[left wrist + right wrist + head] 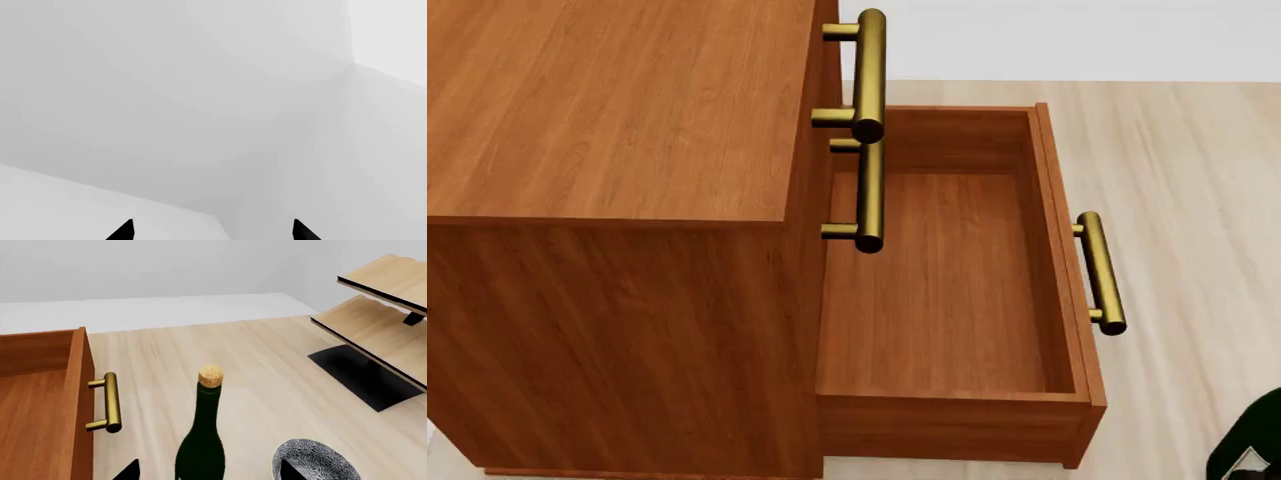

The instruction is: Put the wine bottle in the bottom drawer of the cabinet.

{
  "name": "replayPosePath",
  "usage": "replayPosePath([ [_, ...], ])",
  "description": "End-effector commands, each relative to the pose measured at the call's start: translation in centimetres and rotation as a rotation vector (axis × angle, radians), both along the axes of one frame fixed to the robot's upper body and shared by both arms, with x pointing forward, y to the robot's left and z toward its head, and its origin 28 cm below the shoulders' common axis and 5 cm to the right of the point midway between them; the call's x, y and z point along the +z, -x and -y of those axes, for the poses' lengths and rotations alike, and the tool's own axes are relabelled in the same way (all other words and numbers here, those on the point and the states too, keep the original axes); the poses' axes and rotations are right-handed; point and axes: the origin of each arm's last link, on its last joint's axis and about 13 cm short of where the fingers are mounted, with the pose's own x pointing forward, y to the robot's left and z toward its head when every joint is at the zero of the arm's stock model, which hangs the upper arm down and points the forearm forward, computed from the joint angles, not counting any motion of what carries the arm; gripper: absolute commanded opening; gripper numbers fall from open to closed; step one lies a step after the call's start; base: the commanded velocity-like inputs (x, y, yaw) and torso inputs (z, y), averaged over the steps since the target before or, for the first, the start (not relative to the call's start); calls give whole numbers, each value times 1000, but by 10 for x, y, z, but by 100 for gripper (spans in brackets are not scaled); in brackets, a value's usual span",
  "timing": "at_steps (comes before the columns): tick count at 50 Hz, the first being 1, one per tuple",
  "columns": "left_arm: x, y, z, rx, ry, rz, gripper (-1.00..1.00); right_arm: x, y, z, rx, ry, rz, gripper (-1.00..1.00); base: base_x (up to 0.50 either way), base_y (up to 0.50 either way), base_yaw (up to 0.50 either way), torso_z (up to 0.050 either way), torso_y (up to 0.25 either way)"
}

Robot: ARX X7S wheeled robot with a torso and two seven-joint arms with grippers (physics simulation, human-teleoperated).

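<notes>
The bottom drawer of the cabinet is pulled fully out, and its inside is bare wood with nothing in it, so the opening step looks finished and the step in hand is to bring the wine bottle over. In the right wrist view the bottle stands upright between the two dark fingertips of the right gripper, its cork pointing up, just beside the drawer's brass bar handle. The tips stand apart on each side of the glass, but the contact itself is below the picture edge, so I cannot tell if the gripper is really clamped on the bottle. A patterned bowl is near the bottle, and a pale wooden rack stands further away on the light wood floor. In the head view only a dark green piece shows at the lower corner, probably the bottle, outside the drawer front. The left gripper has its tips spread apart with nothing between them, and it faces only plain white surfaces. In my judgement the next move must lift the bottle over the drawer's front wall, clear of the handle, and then lower it inside; because the drawer is shallow, the bottle will probably need to be tilted and laid down.
</notes>
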Motion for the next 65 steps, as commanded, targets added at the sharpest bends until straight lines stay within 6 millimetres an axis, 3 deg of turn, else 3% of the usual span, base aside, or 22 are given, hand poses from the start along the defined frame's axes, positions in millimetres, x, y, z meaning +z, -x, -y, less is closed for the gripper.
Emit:
replayPosePath([
  [1, 1, 0, 0, -4, -9, 2, 100, 0, -19, 5, 11, -42, -24, 100, 0, 0, 0, 0, 0],
  [6, 1, 1, 1, -6, -17, 2, 100, 5, -25, 5, 25, -52, -21, 100, 0, 0, 0, 0, 0],
  [26, 1, -1, 1, -5, -31, -6, 100, -8, -46, 16, -3, -69, -63, 100, 0, 0, 0, 0, 0],
  [45, 2, 0, 3, -9, -40, -11, 100, -7, -59, 18, 2, -79, -78, 100, 0, 0, 0, 0, 0],
  [65, 1, 0, 3, -10, -44, -15, 100, -19, -72, 27, -30, -106, -110, 100, 0, 0, 0, 0, 0],
])
